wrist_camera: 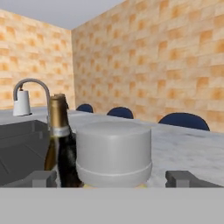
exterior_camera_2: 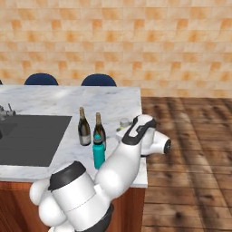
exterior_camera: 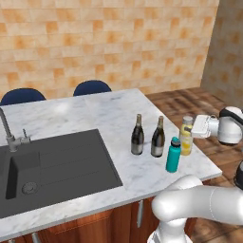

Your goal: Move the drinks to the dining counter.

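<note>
Several drinks stand upright near the right end of the dining counter (exterior_camera: 95, 111): two dark wine bottles (exterior_camera: 137, 135) (exterior_camera: 158, 137), a teal bottle (exterior_camera: 173, 155) nearest the front edge, and a yellow bottle (exterior_camera: 186, 138) with a white cap. My gripper (exterior_camera: 189, 126) reaches in from the right at the height of that cap. In the hand view the cap (wrist_camera: 113, 148) sits between the fingertips (wrist_camera: 43, 178) with a clear gap on each side, so the gripper (wrist_camera: 113, 178) is open around it. One wine bottle (wrist_camera: 59, 144) stands just behind the cap.
A black inset sink (exterior_camera: 57, 166) and a thin metal tap (exterior_camera: 8, 130) take up the counter's left half. Blue chairs (exterior_camera: 92, 87) (exterior_camera: 22, 96) stand behind the far edge. The counter's right edge drops to a wooden floor (exterior_camera: 190, 102). Tan tiled walls surround the room.
</note>
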Motion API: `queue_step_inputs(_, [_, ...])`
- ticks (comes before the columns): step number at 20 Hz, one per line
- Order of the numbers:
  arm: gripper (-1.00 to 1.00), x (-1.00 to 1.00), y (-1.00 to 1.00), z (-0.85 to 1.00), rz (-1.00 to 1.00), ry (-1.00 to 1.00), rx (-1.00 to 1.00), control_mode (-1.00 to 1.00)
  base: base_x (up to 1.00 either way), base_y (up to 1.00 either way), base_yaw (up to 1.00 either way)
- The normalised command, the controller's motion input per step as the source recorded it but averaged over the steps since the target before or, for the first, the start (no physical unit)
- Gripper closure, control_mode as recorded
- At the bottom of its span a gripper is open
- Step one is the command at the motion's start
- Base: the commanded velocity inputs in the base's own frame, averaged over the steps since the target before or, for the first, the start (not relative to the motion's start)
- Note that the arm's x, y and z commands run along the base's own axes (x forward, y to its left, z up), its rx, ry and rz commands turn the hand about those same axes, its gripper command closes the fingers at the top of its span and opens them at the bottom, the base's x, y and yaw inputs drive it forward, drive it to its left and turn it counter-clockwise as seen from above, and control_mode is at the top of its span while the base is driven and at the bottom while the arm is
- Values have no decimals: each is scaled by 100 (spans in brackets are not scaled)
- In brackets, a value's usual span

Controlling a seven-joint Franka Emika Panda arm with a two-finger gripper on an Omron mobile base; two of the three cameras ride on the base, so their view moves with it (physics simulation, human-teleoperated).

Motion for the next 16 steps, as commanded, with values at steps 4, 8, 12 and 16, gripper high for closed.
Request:
queue_step_inputs(4, [-100,-8,5,-5,0,0,0,-100,0,0,0])
queue_step_inputs(8, [-100,-16,-2,0,0,0,0,-100,0,0,0])
queue_step_inputs(12, [-100,-25,-10,10,0,0,0,-100,0,0,0])
queue_step_inputs(16, [-100,-17,0,28,0,0,0,-100,0,0,0])
